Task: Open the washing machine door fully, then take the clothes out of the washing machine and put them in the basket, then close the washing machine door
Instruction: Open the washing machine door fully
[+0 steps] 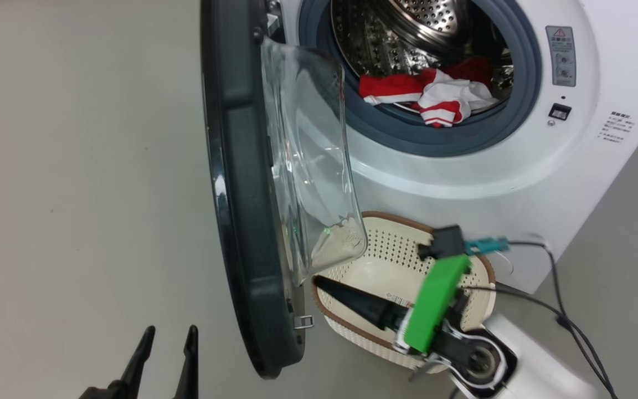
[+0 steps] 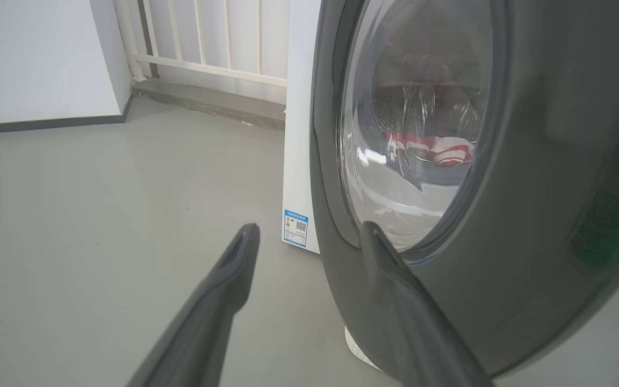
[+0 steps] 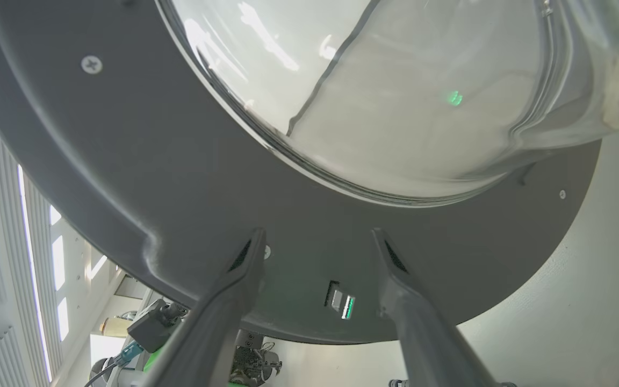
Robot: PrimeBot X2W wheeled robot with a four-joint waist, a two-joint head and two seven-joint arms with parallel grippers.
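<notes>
So, door (image 1: 241,194): swung out, probably clearing our reach to clothes (image 1: 435,97)
Left gripper (image 1: 171,331): spread, empty
Right gripper (image 3: 317,233): spread, empty

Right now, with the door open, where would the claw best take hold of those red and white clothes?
Probably the bunched fold of the clothes at the grey rubber ring, nearest the opening. It stands up in a lump, easy to pinch. Come straight in from the front, right of the washing machine door, whose glass bowl bulges on the left.
</notes>
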